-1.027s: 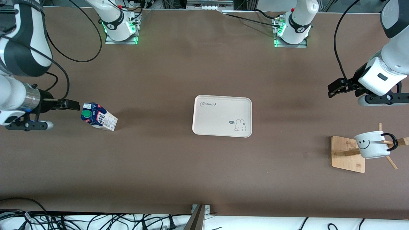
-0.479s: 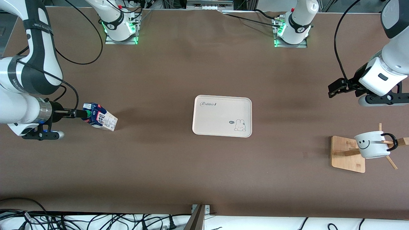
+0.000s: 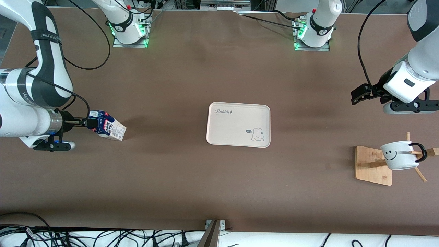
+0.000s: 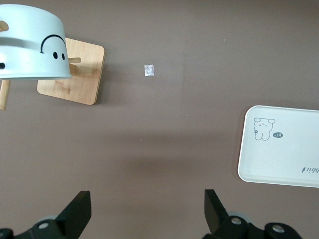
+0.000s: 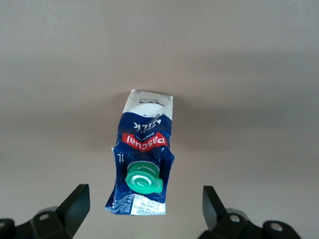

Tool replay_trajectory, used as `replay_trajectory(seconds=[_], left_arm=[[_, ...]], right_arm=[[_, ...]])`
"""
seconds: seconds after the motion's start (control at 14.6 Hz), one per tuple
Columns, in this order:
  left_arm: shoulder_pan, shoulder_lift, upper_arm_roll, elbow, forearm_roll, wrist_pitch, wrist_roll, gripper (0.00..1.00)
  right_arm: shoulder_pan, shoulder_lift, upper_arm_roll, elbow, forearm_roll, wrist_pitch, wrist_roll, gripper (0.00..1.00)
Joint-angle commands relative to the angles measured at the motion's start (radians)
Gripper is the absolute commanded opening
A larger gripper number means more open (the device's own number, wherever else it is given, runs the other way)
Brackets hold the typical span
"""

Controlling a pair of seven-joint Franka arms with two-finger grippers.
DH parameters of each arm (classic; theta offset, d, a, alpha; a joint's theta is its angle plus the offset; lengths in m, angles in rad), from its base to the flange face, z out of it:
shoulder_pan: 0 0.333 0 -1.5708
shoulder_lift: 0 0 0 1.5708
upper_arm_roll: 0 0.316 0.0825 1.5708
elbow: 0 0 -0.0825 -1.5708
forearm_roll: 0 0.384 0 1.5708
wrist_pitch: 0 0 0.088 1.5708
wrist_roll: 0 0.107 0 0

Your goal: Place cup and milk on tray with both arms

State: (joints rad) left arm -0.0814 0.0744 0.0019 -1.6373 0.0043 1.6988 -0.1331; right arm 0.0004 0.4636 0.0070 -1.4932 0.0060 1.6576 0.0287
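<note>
Brown tabletop. Milk standing at right arm's end, right hand over its top, fingers apart. Tray mid-tabletop, bare. Cup hanging on wooden rack at left arm's end. Left hand over bare tabletop, fingers apart.

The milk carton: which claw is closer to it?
The right claw, open, right at the milk carton top. The left claw, also open, hangs over bare table near the cup.
</note>
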Motion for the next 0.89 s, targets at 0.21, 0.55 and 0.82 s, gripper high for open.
replay_trajectory(seconds=[0.21, 0.55, 0.82], left_arm=[[0.0, 0.012, 0.0, 0.019, 0.019, -0.011, 0.006, 1.0], [0.008, 0.016, 0.001, 0.014, 0.019, -0.001, 0.013, 1.0], [0.067, 0.013, -0.028, 0.004, 0.019, 0.013, 0.018, 1.0]], right_arm=[[-0.003, -0.01, 0.002, -0.052, 0.019, 0.005, -0.003, 1.0], [-0.002, 0.0, 0.002, -0.055, 0.019, 0.014, -0.003, 1.0], [-0.003, 0.016, 0.002, -0.055, 0.019, 0.03, -0.003, 1.0]])
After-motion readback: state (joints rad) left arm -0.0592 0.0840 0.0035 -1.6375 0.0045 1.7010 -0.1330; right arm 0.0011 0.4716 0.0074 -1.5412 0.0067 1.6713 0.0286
